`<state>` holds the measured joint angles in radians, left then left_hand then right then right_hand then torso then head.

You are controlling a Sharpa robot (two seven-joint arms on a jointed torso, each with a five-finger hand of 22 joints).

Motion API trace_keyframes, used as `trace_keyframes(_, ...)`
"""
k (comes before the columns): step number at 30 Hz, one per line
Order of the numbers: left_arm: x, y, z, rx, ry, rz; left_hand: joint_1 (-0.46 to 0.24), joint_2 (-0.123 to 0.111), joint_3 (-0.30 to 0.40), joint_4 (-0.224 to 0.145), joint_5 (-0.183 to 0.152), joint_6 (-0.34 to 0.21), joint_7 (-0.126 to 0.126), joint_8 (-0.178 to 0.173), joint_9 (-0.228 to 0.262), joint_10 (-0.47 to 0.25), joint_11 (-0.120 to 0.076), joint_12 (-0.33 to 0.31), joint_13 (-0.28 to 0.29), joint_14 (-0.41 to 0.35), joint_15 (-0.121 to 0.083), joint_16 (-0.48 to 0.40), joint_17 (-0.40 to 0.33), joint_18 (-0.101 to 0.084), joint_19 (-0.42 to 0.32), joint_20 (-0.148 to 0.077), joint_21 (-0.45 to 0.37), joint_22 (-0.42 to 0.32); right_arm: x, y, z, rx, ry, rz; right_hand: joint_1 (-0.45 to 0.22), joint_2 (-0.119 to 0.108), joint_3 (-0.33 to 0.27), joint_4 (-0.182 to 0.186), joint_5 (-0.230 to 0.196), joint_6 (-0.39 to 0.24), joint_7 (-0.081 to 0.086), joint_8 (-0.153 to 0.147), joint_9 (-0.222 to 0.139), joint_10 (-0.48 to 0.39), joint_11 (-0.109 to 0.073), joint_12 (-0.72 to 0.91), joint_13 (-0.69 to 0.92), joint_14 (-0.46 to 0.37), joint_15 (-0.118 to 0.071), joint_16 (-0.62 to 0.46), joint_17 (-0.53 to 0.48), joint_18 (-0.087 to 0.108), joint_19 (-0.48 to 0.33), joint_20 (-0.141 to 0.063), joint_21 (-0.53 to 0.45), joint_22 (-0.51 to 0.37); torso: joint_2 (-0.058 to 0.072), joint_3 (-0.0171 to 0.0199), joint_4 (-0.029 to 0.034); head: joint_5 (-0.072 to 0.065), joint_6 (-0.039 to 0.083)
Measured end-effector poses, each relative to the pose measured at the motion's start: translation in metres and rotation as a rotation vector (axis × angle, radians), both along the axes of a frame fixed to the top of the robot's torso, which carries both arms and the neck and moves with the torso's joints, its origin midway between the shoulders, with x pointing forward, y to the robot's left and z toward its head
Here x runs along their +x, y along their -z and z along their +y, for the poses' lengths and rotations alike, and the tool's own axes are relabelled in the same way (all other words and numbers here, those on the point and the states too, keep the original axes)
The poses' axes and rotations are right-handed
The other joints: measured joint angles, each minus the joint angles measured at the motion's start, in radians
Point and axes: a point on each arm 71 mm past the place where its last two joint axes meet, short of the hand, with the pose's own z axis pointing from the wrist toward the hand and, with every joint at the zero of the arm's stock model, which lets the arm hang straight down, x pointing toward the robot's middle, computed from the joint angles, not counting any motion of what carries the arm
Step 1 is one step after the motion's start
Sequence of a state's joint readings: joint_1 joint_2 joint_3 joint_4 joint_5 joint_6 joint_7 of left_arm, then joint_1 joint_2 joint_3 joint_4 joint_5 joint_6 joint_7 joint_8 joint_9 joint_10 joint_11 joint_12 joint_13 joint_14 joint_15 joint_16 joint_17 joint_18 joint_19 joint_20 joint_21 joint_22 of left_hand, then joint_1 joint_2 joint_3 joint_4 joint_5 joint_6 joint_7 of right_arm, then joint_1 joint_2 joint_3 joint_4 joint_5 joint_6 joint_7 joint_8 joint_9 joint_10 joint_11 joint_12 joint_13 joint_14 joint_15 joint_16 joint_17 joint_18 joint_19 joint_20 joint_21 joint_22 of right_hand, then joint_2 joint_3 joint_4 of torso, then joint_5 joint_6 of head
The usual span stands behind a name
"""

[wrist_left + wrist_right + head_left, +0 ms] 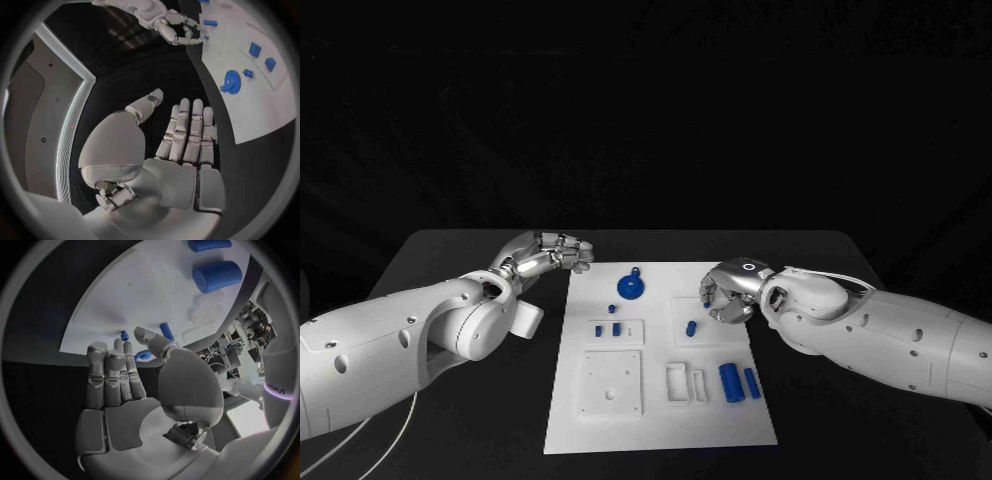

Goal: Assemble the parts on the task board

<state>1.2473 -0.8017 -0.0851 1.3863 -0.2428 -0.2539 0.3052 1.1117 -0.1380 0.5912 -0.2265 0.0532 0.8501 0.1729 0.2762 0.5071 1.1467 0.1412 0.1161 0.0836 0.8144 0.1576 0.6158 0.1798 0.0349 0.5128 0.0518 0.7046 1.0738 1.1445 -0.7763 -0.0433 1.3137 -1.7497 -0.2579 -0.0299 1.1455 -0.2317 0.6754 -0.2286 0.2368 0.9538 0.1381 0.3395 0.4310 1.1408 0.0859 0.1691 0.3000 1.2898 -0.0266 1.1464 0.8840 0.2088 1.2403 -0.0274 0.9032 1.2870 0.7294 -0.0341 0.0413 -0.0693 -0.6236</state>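
Sitting at the centre of the black table (473,250): the white task board (661,415), running lengthwise from twelve toward six o'clock. Coming in from nine o'clock, the left arm (401,340), ending in the left hand (555,251) hovering off the board's ten o'clock corner, over bare table; holding nothing, with fingers lying straight and slightly apart in the left wrist view (187,132). Coming in from three o'clock, the right arm (891,335), with the right hand (733,290) hanging above the board's two o'clock edge, palm down, fingers extended and gripping nothing in the right wrist view (119,380). Lying near the board's twelve o'clock end: a round blue gear (632,288). Resting toward five o'clock: a large blue cylinder (730,382) with a thinner blue pin (751,383) just beside it. Standing around the board's middle: several small blue pegs (616,328), one of them (691,327) just below the right hand.
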Motion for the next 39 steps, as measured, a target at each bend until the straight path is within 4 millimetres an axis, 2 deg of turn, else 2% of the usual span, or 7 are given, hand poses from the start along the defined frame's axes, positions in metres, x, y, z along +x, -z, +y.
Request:
trace_keyframes(9, -0.001, 0.0, -0.001, -0.024, 0.002, 0.008, 0.0, 0.0, 0.0, 0.0, 0.0, -0.004, 0.004, 0.0, 0.0, -0.003, 0.004, 0.0, -0.002, 0.0, 0.0, -0.004, 0.0, -0.001, -0.004, 0.004, 0.0, 0.0, 0.002, 0.003, 0.004, -0.021, 0.008, -0.037, 0.011, -0.011, 0.039, 0.028, -0.036, 0.003, 0.003, 0.0, -0.007, 0.014, -0.007, -0.022, -0.029, 0.006, 0.001, 0.007, -0.011, 0.0, 0.009, -0.001, 0.0, 0.0, 0.001, 0.0011, 0.0001, 0.001, -0.003)
trace_keyframes(15, -0.001, 0.0, 0.0, -0.03, 0.002, 0.011, 0.0, 0.0, 0.0, 0.0, 0.0, -0.004, 0.004, 0.0, -0.001, -0.007, 0.0, -0.004, -0.003, 0.0, 0.0, -0.008, 0.0, -0.001, -0.004, 0.004, 0.0, 0.0, 0.003, 0.004, 0.006, -0.029, 0.014, -0.052, 0.018, -0.018, 0.06, 0.042, -0.055, 0.004, 0.003, 0.0, -0.012, 0.018, -0.005, -0.028, -0.04, 0.008, 0.0, 0.007, -0.016, 0.0, 0.01, 0.0, -0.005, 0.0, 0.001, 0.0012, 0.0001, 0.004, -0.005)
trace_keyframes(22, -0.001, 0.0, 0.0, -0.034, 0.0, 0.013, 0.0, 0.0, 0.0, 0.0, 0.0, -0.004, 0.004, 0.0, -0.001, -0.011, 0.003, -0.004, -0.004, -0.002, 0.002, -0.012, 0.0, -0.004, -0.003, 0.004, 0.0, 0.0, 0.004, 0.005, 0.006, -0.037, 0.022, -0.066, 0.024, -0.024, 0.09, 0.056, -0.09, 0.007, 0.003, 0.0, -0.012, 0.031, -0.013, -0.034, -0.05, 0.009, -0.002, 0.011, -0.021, 0.0, 0.016, -0.001, -0.005, 0.001, 0.001, 0.0016, -0.0007, 0.005, -0.007)
trace_keyframes(28, -0.001, 0.0, 0.0, -0.036, 0.0, 0.015, 0.0, 0.0, 0.0, 0.0, 0.0, -0.004, 0.004, 0.0, -0.001, -0.011, 0.003, -0.004, -0.004, -0.003, 0.003, -0.012, 0.0, -0.004, -0.004, 0.004, -0.004, 0.0, 0.005, 0.007, 0.009, -0.042, 0.021, -0.065, 0.028, -0.019, 0.108, 0.06, -0.108, 0.023, -0.003, 0.0, -0.013, 0.041, -0.02, -0.034, -0.053, 0.011, -0.004, 0.012, -0.024, 0.0, 0.018, 0.0, -0.005, 0.003, 0.001, 0.0016, -0.0007, 0.005, -0.009)
trace_keyframes(31, -0.001, 0.0, 0.0, -0.037, 0.001, 0.016, 0.0, 0.0, 0.0, 0.0, 0.0, -0.004, 0.004, 0.0, -0.001, -0.011, 0.003, -0.004, -0.005, -0.003, 0.003, -0.012, 0.0, -0.004, -0.003, 0.004, -0.004, 0.0, 0.004, 0.009, 0.01, -0.045, 0.02, -0.063, 0.034, -0.021, 0.118, 0.06, -0.125, 0.032, -0.008, 0.003, -0.013, 0.054, -0.032, -0.034, -0.052, 0.013, -0.005, 0.015, -0.025, 0.0, 0.018, 0.0, -0.005, 0.005, 0.001, 0.0016, -0.0006, 0.005, -0.011)
trace_keyframes(35, 0.0, 0.0, 0.001, -0.037, 0.0, 0.017, 0.0, 0.0, -0.003, -0.003, 0.0, -0.004, 0.004, 0.0, -0.001, -0.011, 0.003, -0.004, -0.005, -0.003, 0.003, -0.012, 0.0, -0.004, -0.003, 0.004, -0.004, 0.0, 0.005, 0.009, 0.011, -0.05, 0.02, -0.068, 0.039, -0.016, 0.142, 0.062, -0.148, 0.052, -0.017, 0.013, -0.01, 0.08, -0.042, -0.027, -0.049, 0.011, -0.018, 0.017, -0.026, 0.0, 0.021, 0.0, -0.005, 0.01, 0.0, 0.0016, -0.0007, 0.005, -0.012)
trace_keyframes(39, 0.0, 0.0, 0.001, -0.037, 0.0, 0.018, 0.0, 0.0, -0.003, -0.003, 0.0, -0.004, 0.004, 0.0, -0.001, -0.011, 0.003, -0.004, -0.005, -0.003, 0.003, -0.016, 0.0, -0.005, -0.003, 0.004, -0.004, 0.0, 0.005, 0.01, 0.012, -0.056, 0.019, -0.071, 0.039, -0.016, 0.152, 0.061, -0.152, 0.07, -0.025, 0.022, -0.007, 0.117, -0.044, -0.016, -0.044, 0.01, -0.026, 0.018, -0.027, 0.0, 0.024, -0.002, -0.005, 0.013, 0.0, 0.0014, -0.0008, 0.005, -0.015)
